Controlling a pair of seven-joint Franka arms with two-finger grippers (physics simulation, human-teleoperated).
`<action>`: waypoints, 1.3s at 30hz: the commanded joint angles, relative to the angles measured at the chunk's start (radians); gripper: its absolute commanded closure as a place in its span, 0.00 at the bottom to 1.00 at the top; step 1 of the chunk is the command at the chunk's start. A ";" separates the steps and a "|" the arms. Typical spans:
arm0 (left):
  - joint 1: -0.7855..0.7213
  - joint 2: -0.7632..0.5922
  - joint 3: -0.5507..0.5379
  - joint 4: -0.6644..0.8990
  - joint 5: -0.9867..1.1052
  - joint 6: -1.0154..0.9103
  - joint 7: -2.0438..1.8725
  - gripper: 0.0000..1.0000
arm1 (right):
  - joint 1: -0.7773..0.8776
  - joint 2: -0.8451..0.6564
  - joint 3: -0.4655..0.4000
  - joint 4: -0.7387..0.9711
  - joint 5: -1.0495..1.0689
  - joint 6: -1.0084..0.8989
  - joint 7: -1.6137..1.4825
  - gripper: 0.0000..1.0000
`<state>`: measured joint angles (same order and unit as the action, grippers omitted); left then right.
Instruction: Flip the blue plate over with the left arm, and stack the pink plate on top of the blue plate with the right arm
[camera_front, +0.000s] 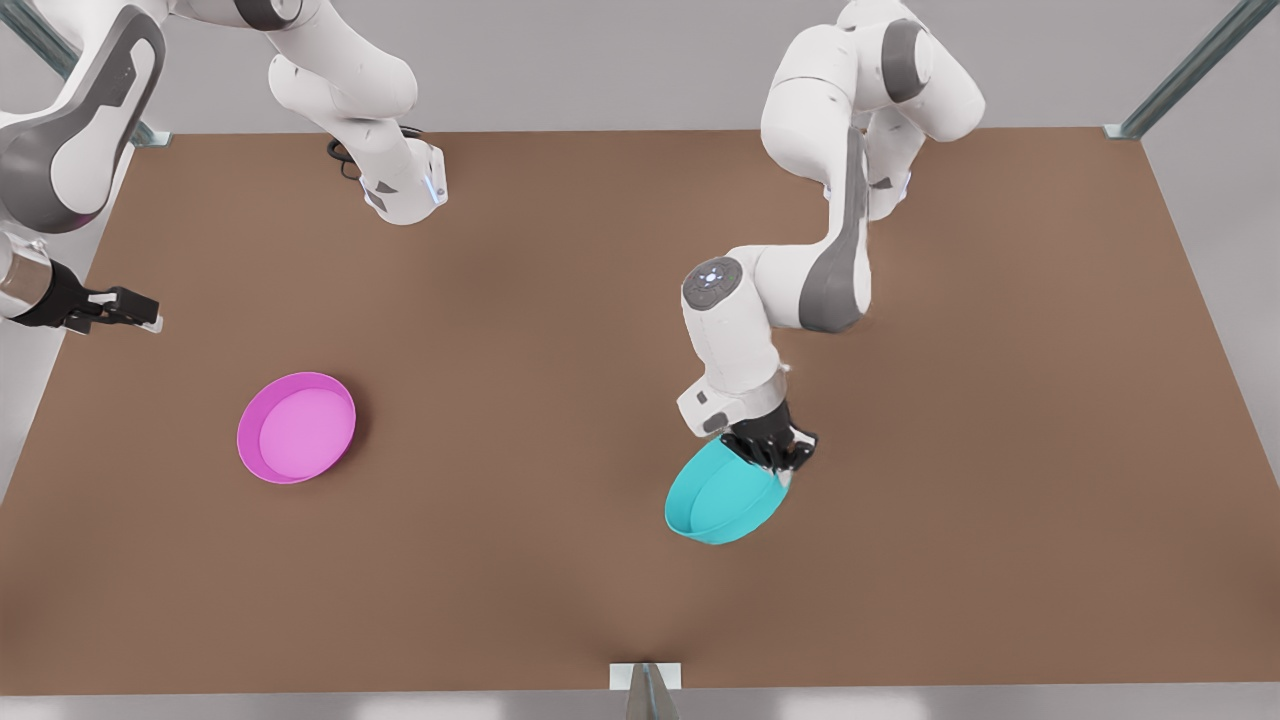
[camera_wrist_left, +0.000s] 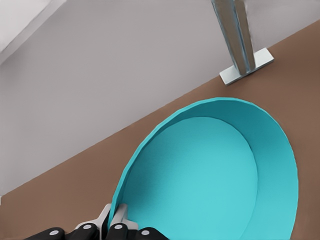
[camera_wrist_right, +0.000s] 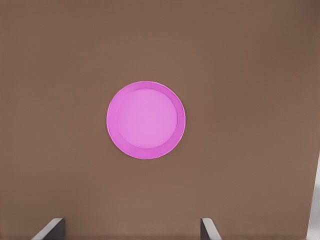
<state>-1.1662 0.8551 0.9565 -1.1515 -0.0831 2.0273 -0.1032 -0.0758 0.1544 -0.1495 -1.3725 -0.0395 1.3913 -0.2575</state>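
The blue plate (camera_front: 720, 500) is tipped up on edge right of the front view's centre, hollow side facing the camera. My left gripper (camera_front: 785, 465) is shut on its rim; in the left wrist view the fingers (camera_wrist_left: 116, 220) pinch the rim of the blue plate (camera_wrist_left: 210, 185). The pink plate (camera_front: 297, 428) lies flat, hollow side up, on the front view's left. My right gripper (camera_front: 150, 318) hovers high near the table's left edge, apart from the pink plate. The right wrist view looks down on the pink plate (camera_wrist_right: 145, 120), and the right gripper (camera_wrist_right: 131, 230) is open.
The brown table (camera_front: 600, 300) carries only the pink plate; the blue one is held above it. A metal post on a white bracket (camera_front: 646, 680) stands at the middle of the front edge, close to the blue plate, and shows as the post (camera_wrist_left: 240, 45) in the left wrist view. Frame posts (camera_front: 1150, 120) rise at the far corners.
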 joint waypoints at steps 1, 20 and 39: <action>-0.055 0.041 0.050 -0.007 0.037 0.074 -0.569 0.79 | -0.001 -0.001 -0.001 0.000 0.001 0.000 0.000 0.00; -0.424 0.148 0.015 -0.361 0.976 -0.219 -1.576 0.79 | -0.021 0.020 -0.005 0.001 0.015 -0.003 -0.013 0.00; -0.423 0.341 -0.162 -0.350 1.071 -0.308 -2.153 0.79 | -0.024 0.037 -0.021 0.001 0.026 -0.011 -0.013 0.00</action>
<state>-1.5892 1.1935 0.7993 -1.5015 0.9863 1.7437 -1.6770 -0.0999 0.1934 -0.1703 -1.3720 -0.0158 1.3826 -0.2678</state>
